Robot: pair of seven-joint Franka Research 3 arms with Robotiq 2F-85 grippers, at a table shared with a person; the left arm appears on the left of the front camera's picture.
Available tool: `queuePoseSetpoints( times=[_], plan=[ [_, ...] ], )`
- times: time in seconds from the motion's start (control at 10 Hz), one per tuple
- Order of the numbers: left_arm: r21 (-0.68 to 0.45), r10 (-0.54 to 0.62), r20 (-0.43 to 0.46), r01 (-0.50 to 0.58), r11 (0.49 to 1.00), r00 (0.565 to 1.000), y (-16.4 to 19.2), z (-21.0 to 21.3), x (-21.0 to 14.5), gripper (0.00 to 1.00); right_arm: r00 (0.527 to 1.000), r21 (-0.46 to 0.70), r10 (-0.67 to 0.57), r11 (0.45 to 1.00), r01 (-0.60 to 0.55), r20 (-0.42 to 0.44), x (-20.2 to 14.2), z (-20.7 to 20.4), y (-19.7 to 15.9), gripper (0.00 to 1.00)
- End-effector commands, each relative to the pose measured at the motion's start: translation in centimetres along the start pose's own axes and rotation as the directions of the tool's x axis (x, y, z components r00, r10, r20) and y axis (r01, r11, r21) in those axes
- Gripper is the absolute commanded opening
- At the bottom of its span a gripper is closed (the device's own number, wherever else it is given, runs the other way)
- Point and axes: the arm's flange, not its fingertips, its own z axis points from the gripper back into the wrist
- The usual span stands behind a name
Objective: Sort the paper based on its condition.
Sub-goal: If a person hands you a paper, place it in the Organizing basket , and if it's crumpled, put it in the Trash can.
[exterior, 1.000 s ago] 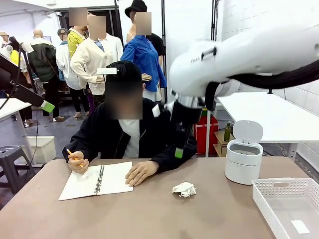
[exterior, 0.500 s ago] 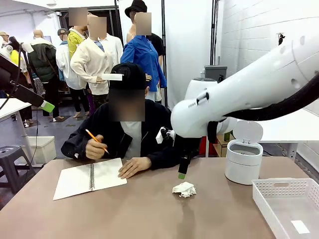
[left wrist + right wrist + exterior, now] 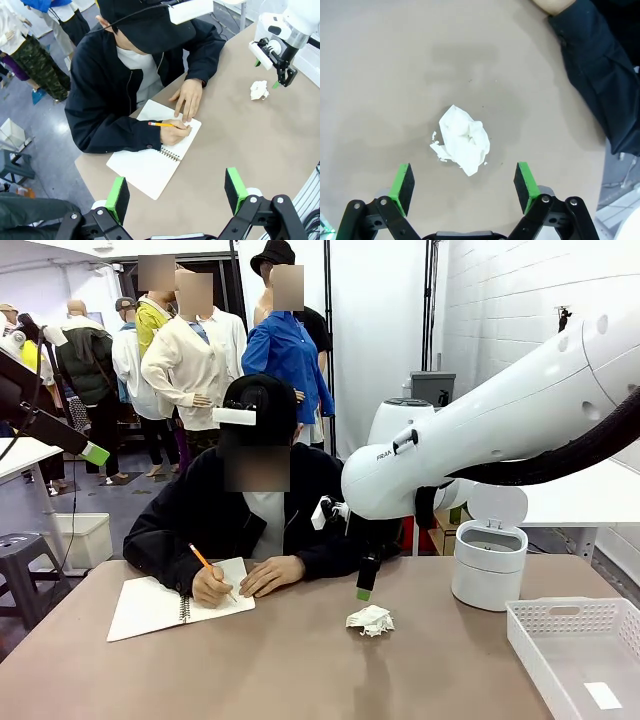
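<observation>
The paper is a crumpled white wad lying on the brown table, right of the middle. My right gripper hangs open just above and behind it, fingers pointing down. In the right wrist view the paper lies between and a little beyond the green pads of the open right gripper, untouched. My left gripper is open and empty, high over the table's left side. From there the paper shows far off beside the right gripper.
A person at the far side writes with a pencil in a spiral notebook, both hands on it. A white bin with its lid up stands at the right. A white basket at the front right holds a flat white slip.
My right arm has swung down and its open gripper now hangs just over the paper. The person lifted the pencil, slid the notebook left, and is writing again.
</observation>
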Motion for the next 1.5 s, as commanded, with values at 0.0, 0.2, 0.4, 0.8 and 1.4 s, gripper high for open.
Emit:
queuePoseSetpoints(
  times=[0.0, 0.2, 0.4, 0.8, 1.4],
  plan=[
    [-0.002, 0.004, 0.014, -0.004, 1.000, 1.000, 0.0, -0.1, 0.0, 1.00, 0.999, 0.067, 0.046, 0.997, -0.045, -0.006, 0.3, -1.8, -2.1, 1.00],
    [-0.002, 0.004, 0.014, -0.004, 1.000, 1.000, 0.0, -0.1, 0.0, 1.00, 0.997, 0.075, 0.070, 0.995, -0.067, -0.033, -0.2, -3.6, -2.3, 1.00],
    [-0.002, 0.004, 0.014, -0.004, 1.000, 1.000, 0.0, -0.1, 0.0, 1.00, 0.994, 0.098, 0.095, 0.991, -0.090, -0.051, -0.5, -5.1, -1.7, 1.00],
    [-0.002, 0.004, 0.014, -0.004, 1.000, 1.000, 0.0, -0.1, 0.0, 1.00, 0.987, 0.132, 0.145, 0.982, -0.136, -0.065, -1.3, -7.8, -1.0, 1.00],
    [-0.002, 0.004, 0.014, -0.004, 1.000, 1.000, 0.0, -0.1, 0.0, 1.00, 0.984, 0.120, 0.158, 0.982, -0.148, -0.085, -1.6, -9.6, -1.1, 1.00]
  ],
)
